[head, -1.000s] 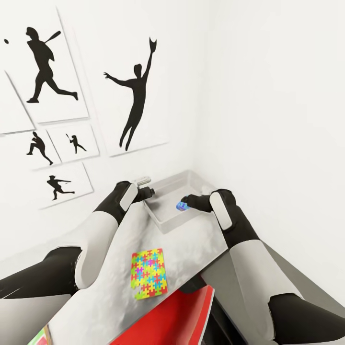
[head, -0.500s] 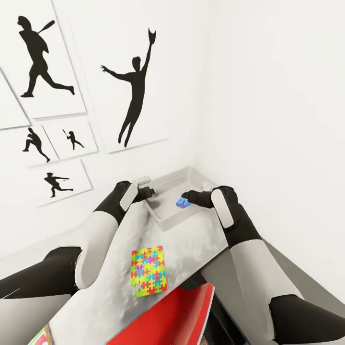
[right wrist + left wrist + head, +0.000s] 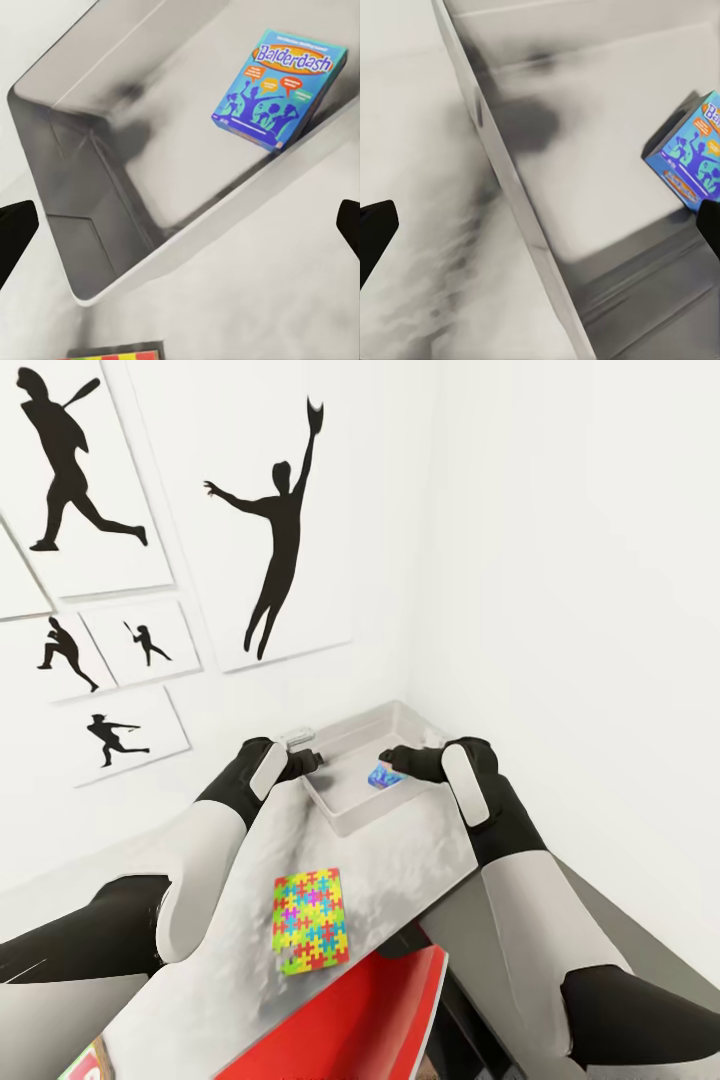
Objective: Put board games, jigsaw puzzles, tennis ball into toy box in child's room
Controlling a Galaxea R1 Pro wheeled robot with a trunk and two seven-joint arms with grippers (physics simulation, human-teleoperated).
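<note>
The grey toy box (image 3: 338, 820) stands at the table's far corner against the walls. Inside it a blue Balderdash board game (image 3: 383, 776) leans on the box's wall, clear in the right wrist view (image 3: 281, 88) and partly in the left wrist view (image 3: 690, 154). My right gripper (image 3: 396, 761) hovers open just over the box's right rim, nothing between its fingers (image 3: 15, 232). At the box's left rim (image 3: 521, 217), my left gripper (image 3: 308, 760) is open and empty too. A multicoloured jigsaw puzzle (image 3: 311, 920) lies flat on the table nearer me. A red chair stands at the front edge.
The marbled grey table (image 3: 410, 850) sits in a white corner, with framed baseball silhouettes (image 3: 275, 520) on the left wall. Another colourful item (image 3: 90, 1060) peeks in at the table's near left.
The blue board game has tipped from a more upright pose to lean flatter in the box, apart from my right gripper. The head view has shifted slightly; both arms are nearly still.
</note>
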